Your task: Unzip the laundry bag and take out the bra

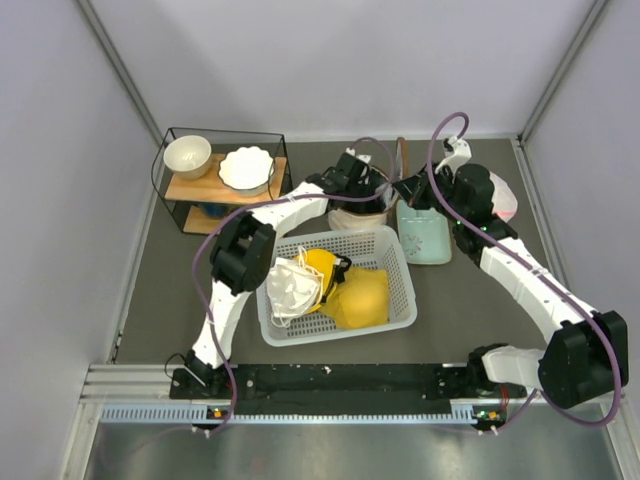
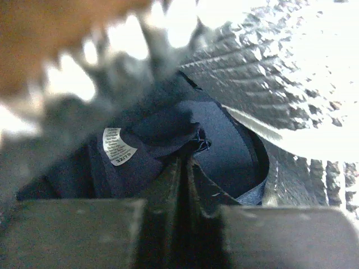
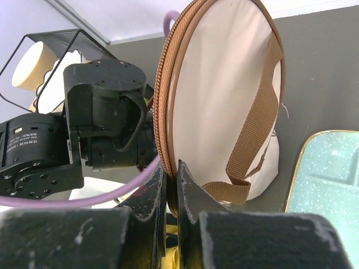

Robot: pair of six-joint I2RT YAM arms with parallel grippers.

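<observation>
The laundry bag (image 1: 357, 216) stands at the far middle of the table, just beyond the white lattice basket (image 1: 397, 300), which holds a yellow padded garment (image 1: 362, 297) and a white cloth (image 1: 290, 287). The bag's round end (image 3: 224, 101) is unzipped and stands up on edge, with its brown strap (image 3: 258, 123) running across the cream face. The right gripper (image 3: 171, 172) has its fingers pressed together on the brown trimmed rim of that flap, at the flap's lower edge. From the left, the left gripper (image 2: 185, 159) reaches down into the open mouth of the bag. Its fingers are drawn nearly together and a fold of dark navy fabric is bunched right at their tips. That fabric is the bra (image 2: 224, 151), which lies inside the bag against the quilted grey lining (image 2: 269, 73) with a small white label (image 2: 116, 147) showing on its left. A mint-green tray (image 1: 425, 240) sits just right of the bag. A wire rack (image 1: 175, 190) with two white bowls stands well to the far left.
</observation>
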